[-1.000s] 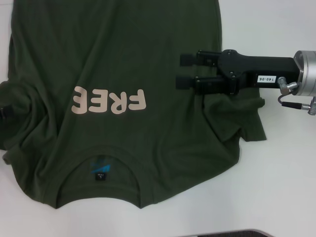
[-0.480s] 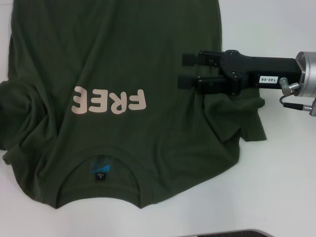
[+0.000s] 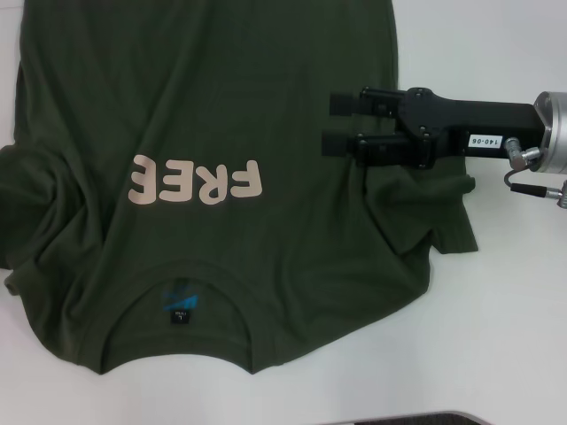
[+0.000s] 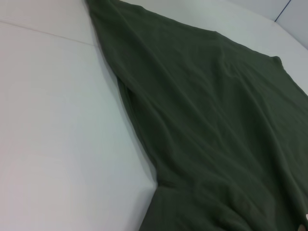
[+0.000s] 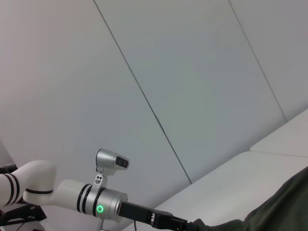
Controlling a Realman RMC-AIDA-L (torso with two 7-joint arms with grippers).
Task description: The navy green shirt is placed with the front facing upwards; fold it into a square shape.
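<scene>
The navy green shirt [image 3: 221, 106] lies spread on the white table, front up. Its pale "FREE" letters [image 3: 197, 181] read upside down, and the collar with its label [image 3: 180, 305] is on the near side. My right gripper [image 3: 328, 122] hovers open over the shirt's right side, beside the letters, with nothing between its fingers. Under the gripper the right sleeve [image 3: 438, 212] lies rumpled. The left sleeve [image 3: 35, 204] is bunched at the left edge. Only shirt cloth [image 4: 207, 125] and table fill the left wrist view. The right wrist view catches my left gripper [image 5: 166, 221] far off at the shirt's edge [image 5: 269, 211].
Bare white table [image 3: 496, 319] lies to the right of the shirt and along the near side. A dark rounded edge [image 3: 416, 419] shows at the bottom of the head view. A grey panelled wall [image 5: 192, 72] stands behind the table.
My right gripper has drifted slightly to the right, still open. A small dark part at the head view's left edge, by the bunched sleeve, has gone out of view.
</scene>
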